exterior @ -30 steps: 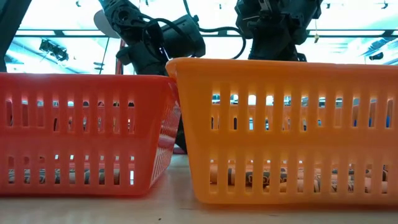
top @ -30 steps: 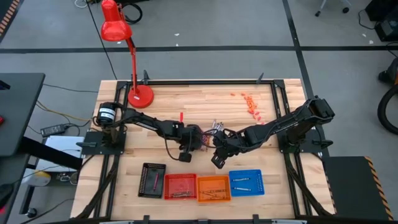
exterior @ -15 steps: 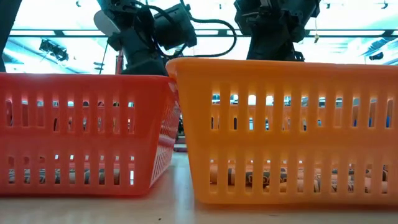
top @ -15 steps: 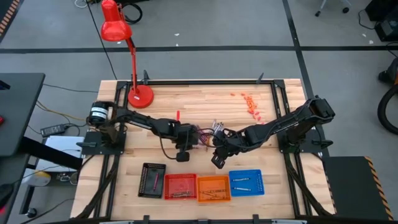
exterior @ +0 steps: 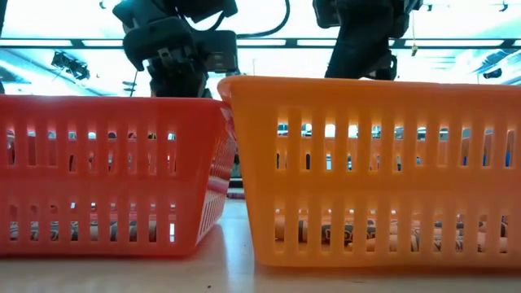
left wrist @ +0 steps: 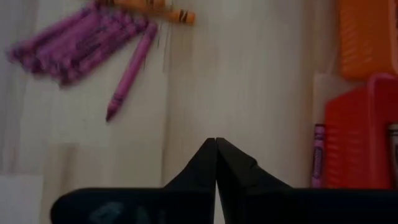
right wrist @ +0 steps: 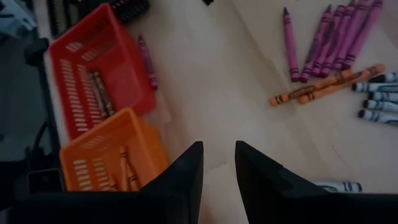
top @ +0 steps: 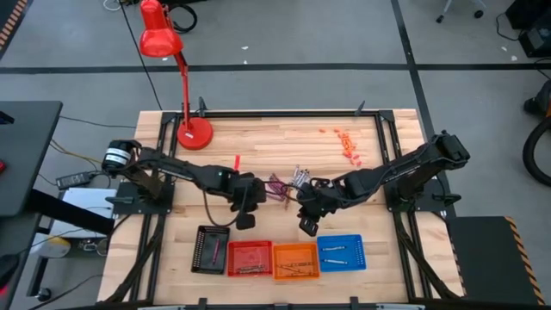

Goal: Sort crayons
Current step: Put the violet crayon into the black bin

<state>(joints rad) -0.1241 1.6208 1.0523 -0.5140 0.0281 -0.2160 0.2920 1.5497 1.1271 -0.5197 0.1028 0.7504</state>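
Both arms are over the middle of the wooden table [top: 284,142] here, with the pile of crayons [top: 291,181] lying between them, a fan of purple-magenta ones [left wrist: 74,43], a couple of orange ones [right wrist: 326,85] and some pale ones [right wrist: 376,96] at the edge. The left gripper [left wrist: 216,163] hovers well above the bare wood with its two fingers pressed tip to tip, nothing between them, and one stray magenta crayon [left wrist: 129,71] lies apart from the pile ahead of it. The right gripper [right wrist: 219,163] hangs above the table near the baskets, fingers parted by a narrow gap with nothing visible in it. Along the near edge sit a black tray [top: 210,248], a red basket [top: 249,258], an orange basket [top: 295,260] and a blue basket [top: 341,252]. A magenta crayon [right wrist: 146,61] rests on the table right against the red basket's wall, and darker crayons lie inside it.
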